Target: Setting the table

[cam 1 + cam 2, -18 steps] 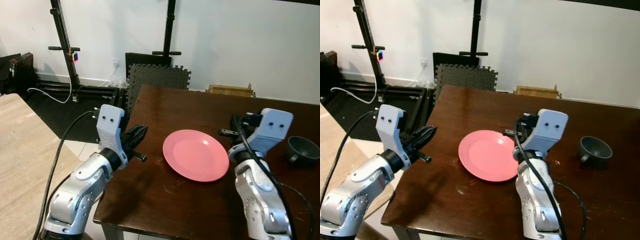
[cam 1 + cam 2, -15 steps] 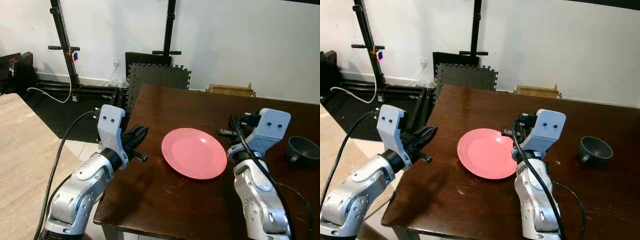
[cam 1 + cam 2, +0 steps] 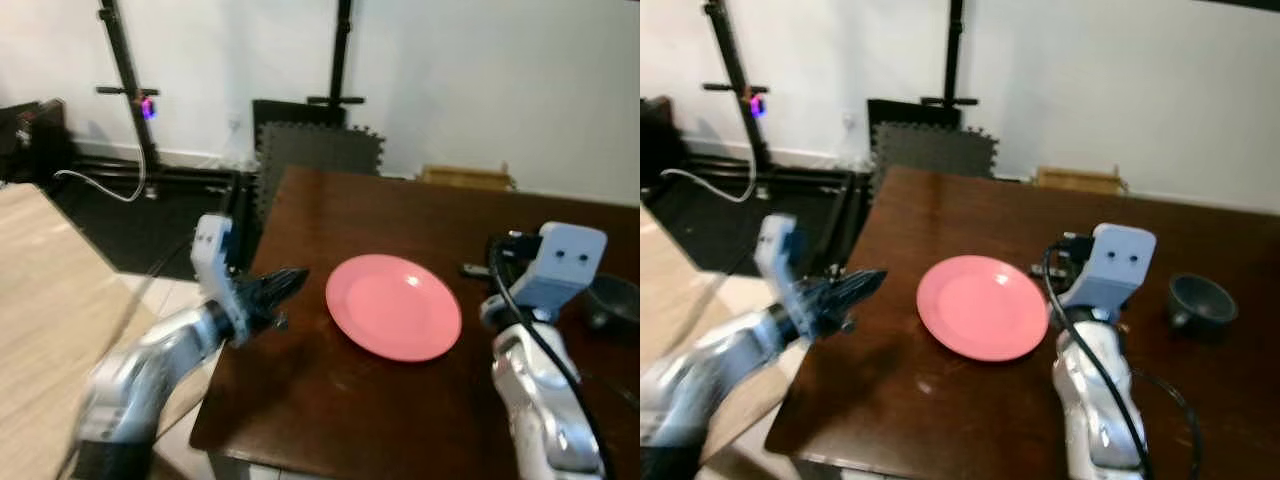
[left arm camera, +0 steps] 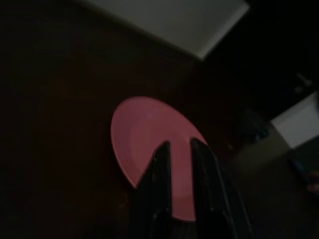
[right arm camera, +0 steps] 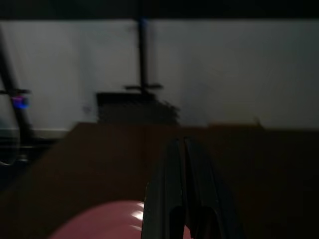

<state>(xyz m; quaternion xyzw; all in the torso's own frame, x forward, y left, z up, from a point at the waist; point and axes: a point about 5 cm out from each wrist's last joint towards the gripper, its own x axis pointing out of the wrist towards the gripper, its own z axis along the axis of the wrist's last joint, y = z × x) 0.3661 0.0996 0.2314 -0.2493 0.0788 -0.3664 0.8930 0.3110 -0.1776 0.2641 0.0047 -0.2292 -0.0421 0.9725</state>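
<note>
A pink plate (image 3: 393, 307) lies flat on the dark wooden table (image 3: 320, 400), near its left front part. My left gripper (image 3: 298, 275) hovers at the table's left edge and points at the plate's left rim, a short way off it. In the left wrist view the left gripper (image 4: 180, 143) has a narrow gap between its fingers, with the plate (image 4: 144, 124) beyond them. My right gripper (image 3: 470, 268) is held above the table just right of the plate, shut and empty. Its fingers (image 5: 172, 164) press together over the plate's rim (image 5: 99, 224). A dark cup (image 3: 612, 300) stands at the far right.
Grey foam mats (image 3: 315, 150) lean on the white wall behind the table. A black stand (image 3: 128, 90) and cables are at the back left, and a cardboard box (image 3: 460, 178) sits beyond the table's far edge. A light wood table top lies to the left.
My left arm has swung, blurred, and its gripper now reaches further right toward the plate's rim. The right arm has shifted a little to the right. The plate stays put.
</note>
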